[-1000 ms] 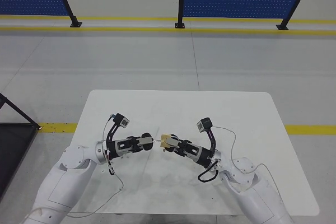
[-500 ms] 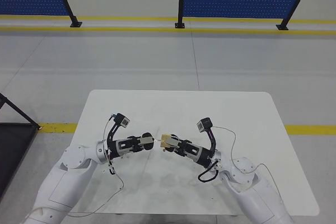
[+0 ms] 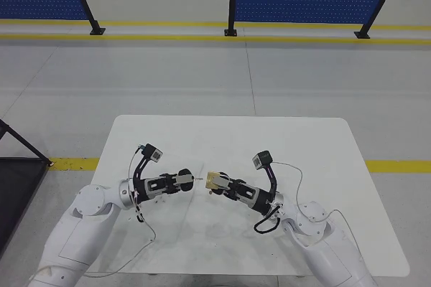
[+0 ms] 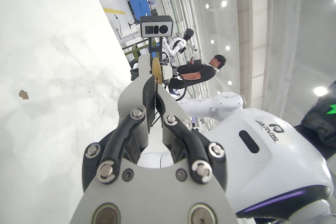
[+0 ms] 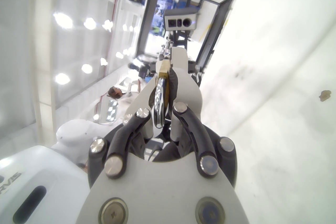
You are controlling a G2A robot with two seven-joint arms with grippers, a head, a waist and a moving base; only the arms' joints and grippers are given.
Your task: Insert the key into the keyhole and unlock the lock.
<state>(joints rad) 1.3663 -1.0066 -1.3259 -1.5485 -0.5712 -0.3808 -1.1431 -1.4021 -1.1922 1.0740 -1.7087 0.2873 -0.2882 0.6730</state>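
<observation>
The left tool, clamped on the key, has drawn back from the lock, which the right tool grips above the desk's middle. The key is out, so insertion is not yet done.

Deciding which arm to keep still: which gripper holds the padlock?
The right gripper: the brass padlock, chrome shackle toward the wrist, is clamped in it. The left gripper is pinched shut on the thin key.

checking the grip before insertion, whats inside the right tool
The right tool is shut on the lock: silver shackle and a strip of brass body show. The tool itself covers the rest of the body.
</observation>
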